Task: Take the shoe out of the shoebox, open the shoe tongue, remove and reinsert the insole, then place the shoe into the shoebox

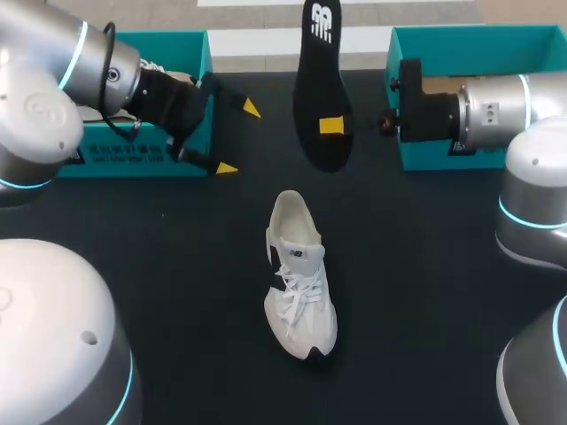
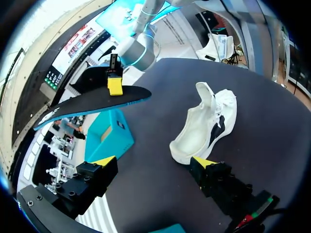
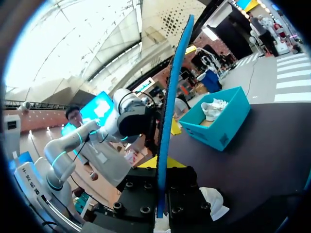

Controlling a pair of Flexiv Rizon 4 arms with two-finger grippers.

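Note:
A white shoe point(image 1: 299, 276) lies on the black table at the middle, its toe toward the front edge. In the left wrist view the shoe point(image 2: 206, 124) lies ahead of my fingers. My right gripper point(image 1: 331, 125) is shut on a black insole point(image 1: 319, 88), holding it in the air above the table behind the shoe. The right wrist view shows the insole point(image 3: 171, 107) edge-on, blue-rimmed, clamped in my right gripper point(image 3: 162, 165). My left gripper point(image 1: 239, 139) stands open and empty to the left of the insole. Seen from the left wrist, the left gripper point(image 2: 153, 162) frames the shoe and the insole point(image 2: 92, 104).
A teal shoebox point(image 1: 133, 161) stands at the back left with another white shoe inside, also seen as the box point(image 3: 221, 121) in the right wrist view. A second teal shoebox point(image 1: 478, 37) stands at the back right behind my right arm.

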